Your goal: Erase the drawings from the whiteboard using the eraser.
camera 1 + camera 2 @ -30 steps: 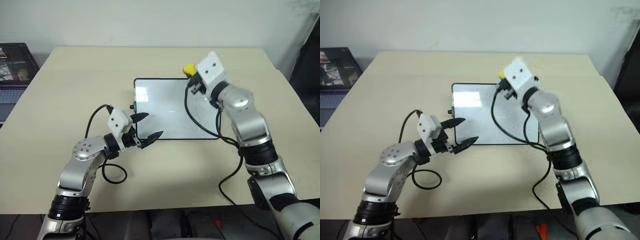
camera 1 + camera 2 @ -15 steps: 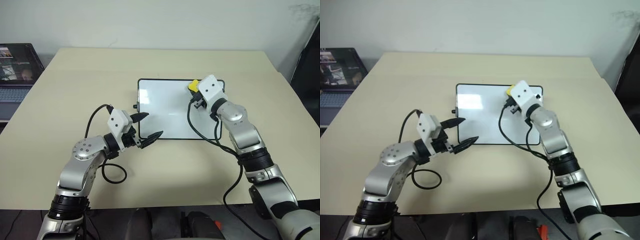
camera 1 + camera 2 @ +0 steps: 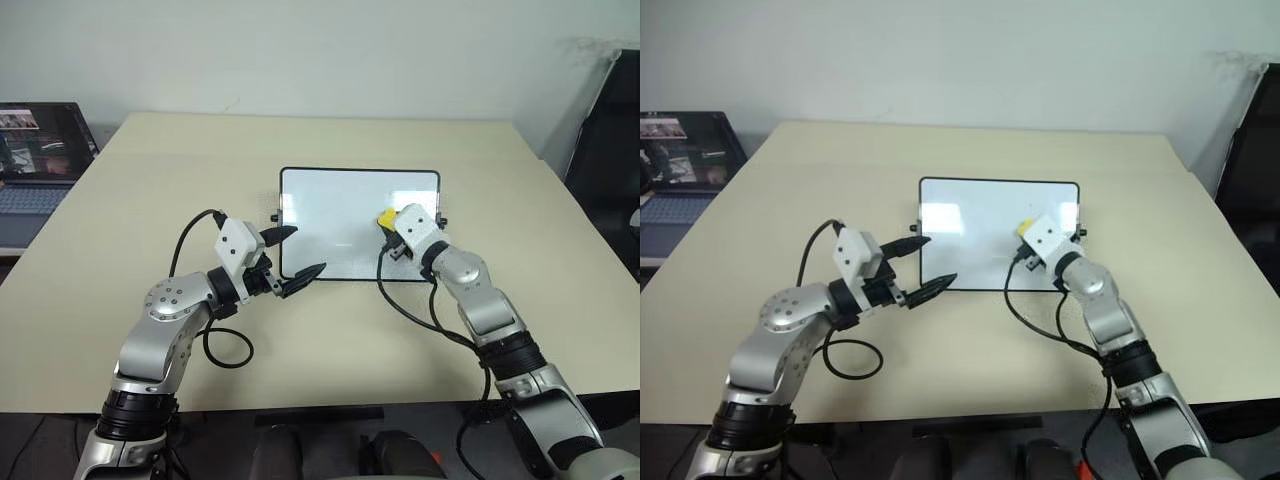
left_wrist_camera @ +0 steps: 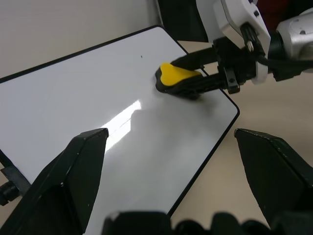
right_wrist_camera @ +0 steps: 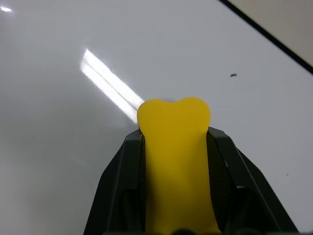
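The right gripper, fingers clamped on the yellow eraser, rests it on the whiteboard near its right edge; the left gripper, fingers spread, hovers at the board's near-left corner.

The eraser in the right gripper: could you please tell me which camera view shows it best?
The left wrist view: the eraser shows side-on, yellow top over dark underside, between the right gripper fingers above the whiteboard. The right wrist view shows just its yellow top; the eye views a small yellow patch.
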Robot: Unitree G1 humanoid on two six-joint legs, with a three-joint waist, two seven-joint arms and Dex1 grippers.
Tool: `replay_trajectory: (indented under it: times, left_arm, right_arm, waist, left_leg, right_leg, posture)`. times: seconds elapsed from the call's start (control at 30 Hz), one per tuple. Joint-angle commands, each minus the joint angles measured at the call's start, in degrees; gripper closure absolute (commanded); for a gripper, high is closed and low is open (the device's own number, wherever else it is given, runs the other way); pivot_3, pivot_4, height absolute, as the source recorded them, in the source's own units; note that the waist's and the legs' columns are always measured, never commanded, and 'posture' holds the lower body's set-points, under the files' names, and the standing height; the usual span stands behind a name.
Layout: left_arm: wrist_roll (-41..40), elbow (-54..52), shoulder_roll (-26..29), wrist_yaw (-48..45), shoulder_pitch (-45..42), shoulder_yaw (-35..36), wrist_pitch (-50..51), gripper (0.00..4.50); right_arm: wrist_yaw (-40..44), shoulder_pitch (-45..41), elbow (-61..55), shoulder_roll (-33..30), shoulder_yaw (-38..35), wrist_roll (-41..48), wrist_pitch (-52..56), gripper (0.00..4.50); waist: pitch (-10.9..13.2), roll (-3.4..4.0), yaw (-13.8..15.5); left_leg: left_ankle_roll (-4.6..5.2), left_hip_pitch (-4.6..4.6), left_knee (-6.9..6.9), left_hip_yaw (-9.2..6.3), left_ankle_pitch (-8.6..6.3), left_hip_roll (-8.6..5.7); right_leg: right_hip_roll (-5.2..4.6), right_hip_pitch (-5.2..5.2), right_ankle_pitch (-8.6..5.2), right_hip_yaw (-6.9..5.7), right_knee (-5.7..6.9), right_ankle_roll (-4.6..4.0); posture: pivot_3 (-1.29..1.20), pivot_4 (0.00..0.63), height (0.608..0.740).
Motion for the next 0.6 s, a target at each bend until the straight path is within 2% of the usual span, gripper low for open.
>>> replay_trajectory:
  times: [0.03,0.3,0.47,0.53,0.6]
  left_arm:
    - [-0.4,-1.7,0.5,0.2,-0.3,1.3,-0.6,0.0]
    - [-0.4,-1.7,0.5,0.2,-0.2,1.4,-0.6,0.0]
    - [-0.4,-1.5,0.6,0.0,-0.3,1.4,-0.7,0.0]
    - [-0.3,-1.4,0.5,-0.1,-0.4,1.3,-0.7,0.0]
    - [-0.3,-1.4,0.5,-0.1,-0.4,1.2,-0.7,0.0]
  right_arm:
    - [1.1,5.6,6.4,-2.4,1.5,-2.6,5.0,3.22]
    - [3.9,9.5,-6.5,-4.2,1.7,-2.4,9.5,3.23]
    - [5.6,7.2,-20.9,-2.7,-1.4,1.4,17.1,3.23]
    - [6.1,3.1,-27.3,-1.2,-3.9,4.2,21.9,3.23]
    - [6.1,-0.2,-30.7,-0.2,-5.5,5.7,25.3,3.23]
  waist:
    - [-0.1,-0.03,0.0]
    - [-0.1,0.09,0.1]
    - [0.4,0.46,0.1]
    - [0.5,0.61,0.0]
    - [0.7,0.86,0.1]
  left_leg:
    - [0.01,0.04,0.0,0.01,0.0,-0.02]
    - [-0.12,-0.08,-0.03,0.04,-0.07,-0.19]
    - [0.22,-0.4,-0.1,0.13,0.13,-0.19]
    - [0.21,-0.83,-0.18,0.1,0.12,-0.18]
    - [0.17,-1.92,-0.1,0.08,0.16,-0.26]
  right_leg:
    - [-0.06,0.04,-0.04,0.02,0.0,-0.12]
    - [-0.33,-0.09,-0.01,0.02,-0.03,-0.16]
    - [-0.33,-0.45,0.1,0.03,-0.06,0.09]
    - [-0.25,-0.62,0.12,0.0,-0.03,0.13]
    - [0.04,-1.65,0.38,0.01,0.11,0.01]
  posture:
    - [0.0,0.15,0.74]
    - [0.0,0.15,0.74]
    - [0.0,0.15,0.74]
    - [0.0,0.15,0.74]
    - [0.0,0.15,0.74]
